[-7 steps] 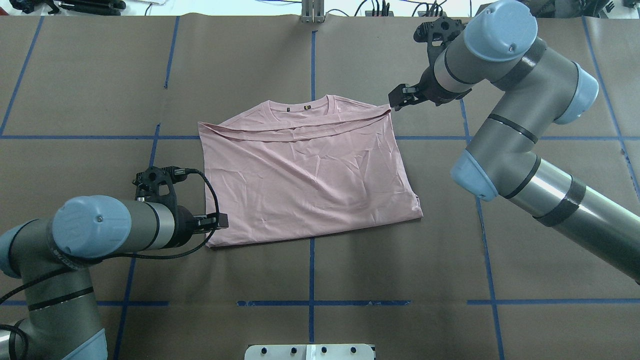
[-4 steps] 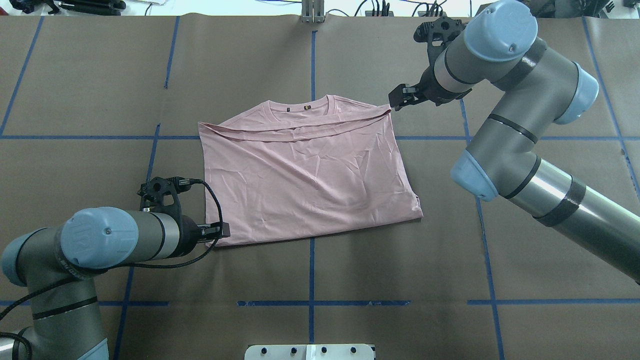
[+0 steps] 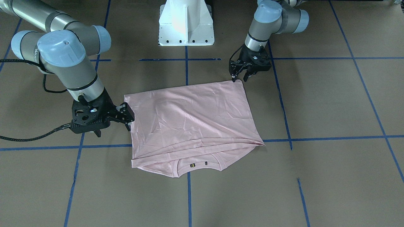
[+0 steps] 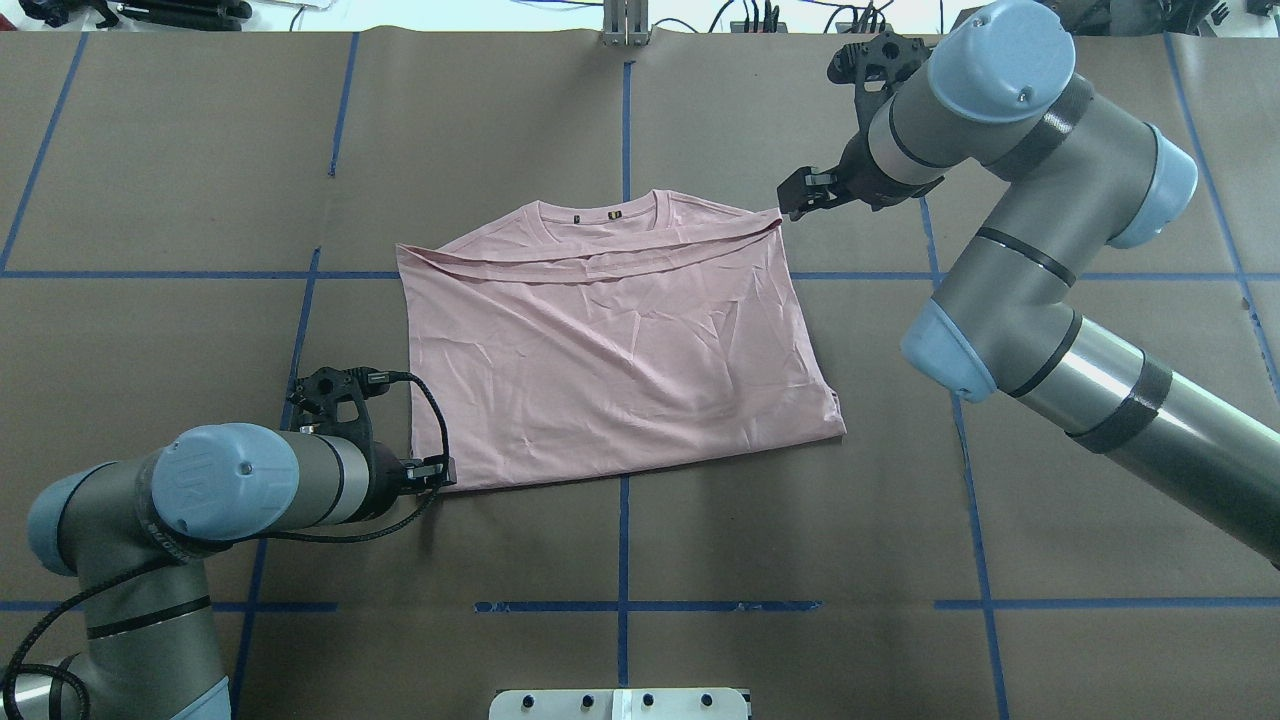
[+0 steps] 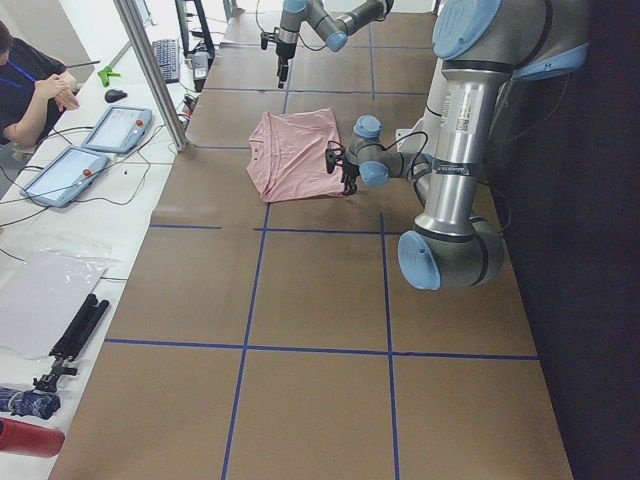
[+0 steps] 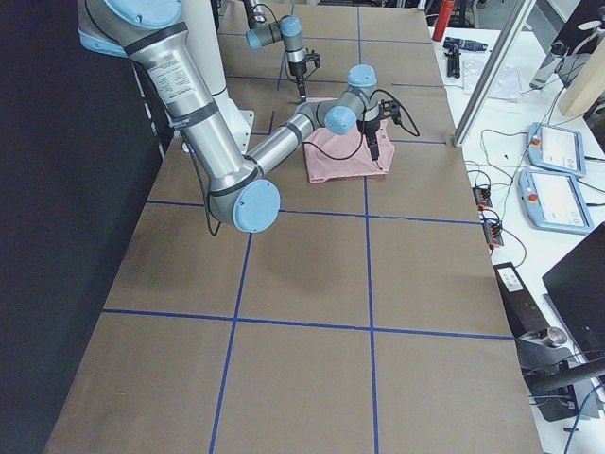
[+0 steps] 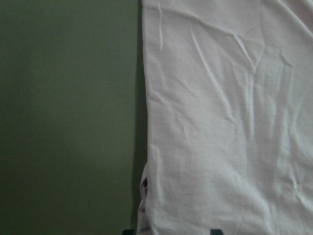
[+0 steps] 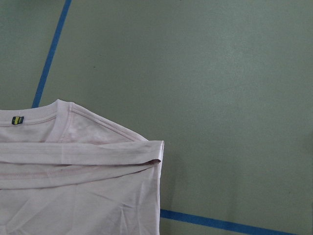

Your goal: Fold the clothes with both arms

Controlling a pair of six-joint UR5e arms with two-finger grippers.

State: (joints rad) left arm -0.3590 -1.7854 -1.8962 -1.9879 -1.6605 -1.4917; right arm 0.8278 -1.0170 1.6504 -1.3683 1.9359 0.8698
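Note:
The pale pink T-shirt [image 4: 620, 350] lies folded flat on the brown table, print hidden, ribbed collar [image 4: 600, 215] at the far side. My left gripper [image 4: 440, 472] sits low at the shirt's near-left corner, open. In the left wrist view the shirt [image 7: 220, 122] fills the right side, and its corner lies between the two fingertips at the bottom edge. My right gripper [image 4: 800, 195] is open just off the far-right corner. The front view shows the left gripper [image 3: 240, 77] and right gripper [image 3: 127, 118] at opposite corners of the shirt [image 3: 189, 119].
Blue tape lines [image 4: 623, 130] grid the brown table cover. The white pedestal base [image 3: 186, 22] stands at the robot's side of the table. A person [image 5: 30, 85] sits at a side bench with tablets [image 5: 118, 128] beyond the far table edge.
My left arm has slid toward the near side along the shirt's left edge, bringing its gripper to the near-left corner. The right arm and the shirt have stayed still.

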